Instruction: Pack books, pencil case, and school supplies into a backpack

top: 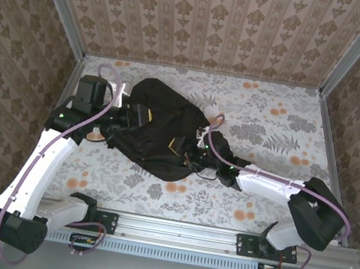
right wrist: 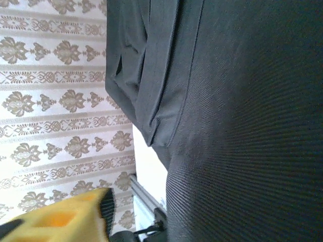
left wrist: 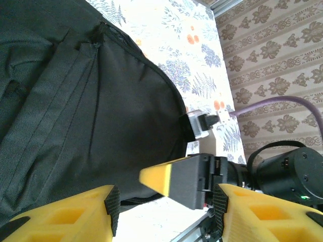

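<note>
Backpack (top: 157, 127), black and slumped, lies on the floral desk (top: 269, 136) left of centre in the top view. Its long axis slants from upper left to lower right; which end is its top I cannot tell. The left pincer (top: 133, 118) meets its left edge and the right pincer (top: 190, 153) its lower right edge, both arms reaching inward. I judge the packing to be near its close, with the bag itself being handled, perhaps to shut or square it. The next move calls for a firm hold on fabric or a zip pull, with one arm steadying.

From the left wrist, the left pincer's yellow fingers (left wrist: 75, 214) stand spread wide at the bottom of the frame, gripping nothing. The backpack's panel lies across the upper left, and the right pincer's yellow-tipped finger sits just beyond.

From the right wrist, one yellow finger (right wrist: 65, 219) shows at lower left beside dark fabric. Whether that pincer is pinching cloth I cannot tell.
</note>
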You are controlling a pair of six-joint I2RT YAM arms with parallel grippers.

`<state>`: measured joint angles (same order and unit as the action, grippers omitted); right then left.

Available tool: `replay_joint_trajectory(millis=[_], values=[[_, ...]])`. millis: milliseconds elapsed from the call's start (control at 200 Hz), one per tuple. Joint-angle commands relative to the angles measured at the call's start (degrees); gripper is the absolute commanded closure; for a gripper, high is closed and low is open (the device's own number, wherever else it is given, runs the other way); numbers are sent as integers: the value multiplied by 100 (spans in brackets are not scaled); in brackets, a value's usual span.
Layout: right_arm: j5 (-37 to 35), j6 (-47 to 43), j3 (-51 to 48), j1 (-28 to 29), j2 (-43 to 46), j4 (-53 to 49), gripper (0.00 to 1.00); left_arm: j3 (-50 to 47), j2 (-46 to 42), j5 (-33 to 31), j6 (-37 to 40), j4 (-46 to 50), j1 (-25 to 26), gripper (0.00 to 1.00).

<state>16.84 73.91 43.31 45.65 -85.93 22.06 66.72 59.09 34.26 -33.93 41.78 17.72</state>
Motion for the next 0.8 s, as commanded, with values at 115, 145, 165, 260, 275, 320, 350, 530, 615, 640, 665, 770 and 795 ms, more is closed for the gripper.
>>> replay_joint_trajectory(millis=[115,145,165,260,275,320,350,530,615,640,665,770,795], values=[[261,-174,782,313,-270,-49,80,-62,-394,-397,-108,621,-101,46],[239,-175,896,319,-224,-202,86,-70,-446,-483,-122,717,-108,46],[215,-174,983,317,-200,-316,91,-72,-483,-541,-130,787,-111,45],[83,-220,1530,316,-85,-947,96,-137,-644,-808,-211,1100,-128,41],[63,-227,1639,326,-84,-1049,97,-161,-671,-826,-229,1130,-135,41],[-6,-232,1932,314,-92,-1357,99,-253,-747,-922,-322,1221,-135,40],[-38,-224,2102,314,-125,-1502,100,-311,-808,-1009,-398,1285,-130,40],[137,-190,2863,311,-427,-1931,100,-685,-1112,-1640,-493,1622,-128,39],[225,-288,3090,307,-520,-2090,100,-992,-1284,-1836,-692,1636,-141,39],[235,-289,3120,313,-530,-2100,100,-1074,-1309,-1854,-756,1613,-145,39],[232,-297,3130,313,-536,-2107,100,-1153,-1322,-1853,-819,1572,-153,39],[277,-352,3124,311,-521,-2150,100,-1392,-1250,-1730,-1076,1276,-224,39],[305,-382,3120,305,-513,-2149,100,-1448,-1208,-1662,-1080,1117,-249,39]])
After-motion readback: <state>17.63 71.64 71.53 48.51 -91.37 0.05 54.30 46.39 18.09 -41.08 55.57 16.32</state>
